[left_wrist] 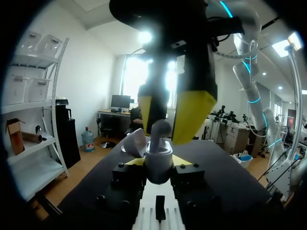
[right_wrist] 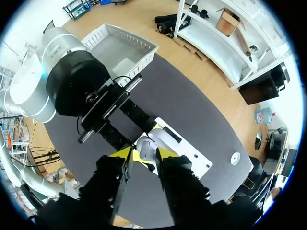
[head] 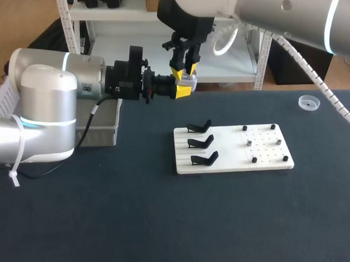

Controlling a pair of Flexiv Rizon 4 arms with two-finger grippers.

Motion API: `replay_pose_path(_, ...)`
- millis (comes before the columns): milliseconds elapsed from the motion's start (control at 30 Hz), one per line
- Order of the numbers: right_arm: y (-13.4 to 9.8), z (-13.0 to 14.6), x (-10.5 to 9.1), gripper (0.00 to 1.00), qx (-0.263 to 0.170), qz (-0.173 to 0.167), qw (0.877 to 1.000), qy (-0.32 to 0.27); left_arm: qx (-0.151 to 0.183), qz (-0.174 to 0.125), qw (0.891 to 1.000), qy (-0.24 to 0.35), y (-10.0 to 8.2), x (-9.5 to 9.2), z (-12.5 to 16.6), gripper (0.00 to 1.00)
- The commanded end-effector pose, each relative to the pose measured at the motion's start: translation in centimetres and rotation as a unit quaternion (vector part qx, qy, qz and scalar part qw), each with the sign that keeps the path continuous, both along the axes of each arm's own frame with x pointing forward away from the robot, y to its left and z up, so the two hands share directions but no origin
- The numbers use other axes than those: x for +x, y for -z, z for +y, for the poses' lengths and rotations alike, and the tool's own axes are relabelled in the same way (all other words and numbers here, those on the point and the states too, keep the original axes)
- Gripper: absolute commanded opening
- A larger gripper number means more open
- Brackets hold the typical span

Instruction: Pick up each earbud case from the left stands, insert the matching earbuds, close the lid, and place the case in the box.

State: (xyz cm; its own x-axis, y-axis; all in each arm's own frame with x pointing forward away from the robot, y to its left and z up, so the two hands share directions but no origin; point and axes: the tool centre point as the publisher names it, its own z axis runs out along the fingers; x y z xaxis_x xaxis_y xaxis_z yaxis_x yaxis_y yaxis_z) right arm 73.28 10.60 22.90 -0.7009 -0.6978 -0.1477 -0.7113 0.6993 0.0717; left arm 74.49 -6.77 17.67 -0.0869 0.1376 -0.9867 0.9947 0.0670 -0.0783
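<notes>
A white earbud case [head: 190,81] with its lid open is held in the air behind the board, with my left gripper [head: 181,90] shut on it from the left. In the left wrist view the case [left_wrist: 158,167] sits between my own yellow tips, and a white earbud [left_wrist: 161,129] stands upright in it. My right gripper [head: 184,71] hangs straight down over the case, open, its yellow fingers [left_wrist: 192,110] flanking the earbud. The right wrist view shows the case [right_wrist: 160,139] just past my right gripper [right_wrist: 144,154]. Three black stands [head: 201,142] on the white board [head: 231,162] are bare.
The white box [head: 103,125] sits at the table's left edge, partly behind my left arm. Small black pegs [head: 249,143] dot the right half of the board. A small clear round dish [head: 309,103] lies at the back right.
</notes>
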Motion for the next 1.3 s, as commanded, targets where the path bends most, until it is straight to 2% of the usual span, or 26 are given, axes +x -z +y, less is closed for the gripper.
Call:
replay_pose_path(33,0.0,-0.2,-0.2,0.30,0.002,-0.003,1.000,0.001,-0.001,-0.001,1.000,-0.002,-0.1,-0.2,0.1,0.00)
replay_pose_path(200,-0.5,-0.4,-0.3,0.31,0.002,-0.010,1.000,0.001,-0.001,-0.001,1.000,-0.002,-0.1,-0.2,0.1,0.00)
replay_pose_path(300,-2.0,-0.5,-0.3,0.31,0.018,-0.022,1.000,-0.001,-0.001,-0.001,1.000,-0.002,-0.1,-0.2,0.1,0.00)
replay_pose_path(367,-2.7,-0.6,0.2,0.30,0.029,-0.032,0.999,0.005,-0.001,-0.001,1.000,-0.002,-0.1,-0.2,0.1,0.00)
replay_pose_path(467,-3.0,-0.7,2.0,0.30,0.056,-0.048,0.997,0.028,-0.001,-0.001,1.000,-0.002,-0.1,-0.2,0.1,0.00)
replay_pose_path(500,-2.9,-0.7,2.7,0.31,0.080,-0.056,0.995,0.036,-0.001,-0.001,1.000,-0.002,-0.1,-0.2,0.1,0.00)
replay_pose_path(567,-2.5,-0.8,4.0,0.33,0.089,-0.077,0.992,0.048,-0.001,-0.001,1.000,-0.002,-0.1,-0.2,0.1,0.00)
replay_pose_path(667,-1.4,-1.0,5.9,0.33,0.111,-0.091,0.987,0.075,-0.001,-0.001,1.000,-0.002,-0.1,-0.2,0.1,0.00)
replay_pose_path(767,0.1,-1.4,7.1,0.32,0.101,-0.093,0.986,0.096,-0.001,-0.001,1.000,-0.002,-0.1,-0.2,0.1,0.00)
replay_pose_path(833,0.8,-1.5,7.5,0.30,0.105,-0.083,0.985,0.109,-0.001,-0.001,1.000,-0.002,-0.1,-0.2,0.1,0.00)
replay_pose_path(967,2.0,-1.7,6.9,0.27,0.098,-0.070,0.986,0.115,-0.001,-0.001,1.000,-0.002,-0.1,-0.2,0.1,0.00)
replay_pose_path(1300,1.8,-2.6,3.8,0.31,0.104,-0.056,0.986,0.116,-0.001,-0.001,1.000,-0.002,-0.1,-0.2,0.1,0.00)
